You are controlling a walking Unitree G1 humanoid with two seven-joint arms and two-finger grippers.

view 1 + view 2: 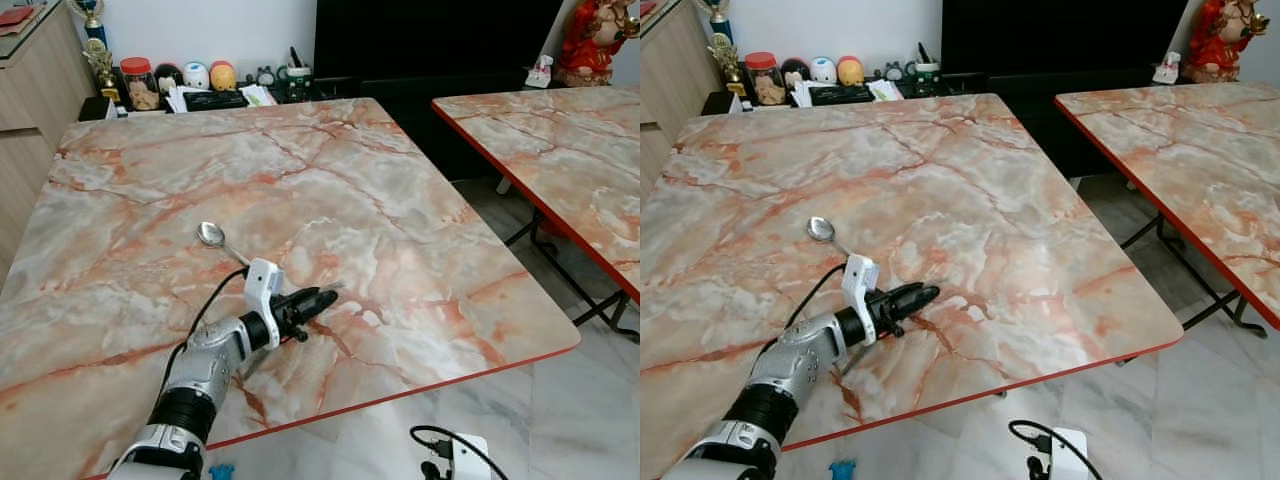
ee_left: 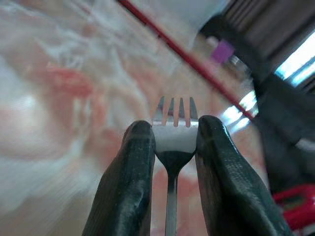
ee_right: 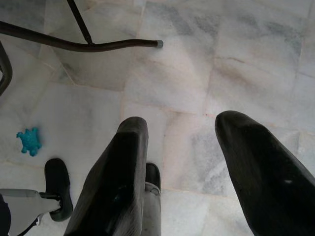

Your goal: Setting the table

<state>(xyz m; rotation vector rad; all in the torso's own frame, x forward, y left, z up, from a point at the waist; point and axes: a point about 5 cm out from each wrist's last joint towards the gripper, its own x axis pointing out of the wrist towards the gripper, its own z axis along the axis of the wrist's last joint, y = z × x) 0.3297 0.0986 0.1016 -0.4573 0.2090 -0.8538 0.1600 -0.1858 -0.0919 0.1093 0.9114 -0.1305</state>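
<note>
Fingers (image 2: pixel 129 187) of left gripper (image 1: pixel 318 300): clamped on fork (image 2: pixel 174 129), tines projecting past the tips, low centre of the head views over the near part of the marble table (image 1: pixel 400 180). Spoon (image 1: pixel 212 236): lying on the tabletop, up-left of that gripper, apart from it. Right gripper (image 3: pixel 189 167): fingers spread wide, holding nothing, above pale floor tiles (image 3: pixel 236 59); small turquoise toy (image 3: pixel 28 141) at left of that frame.
</note>
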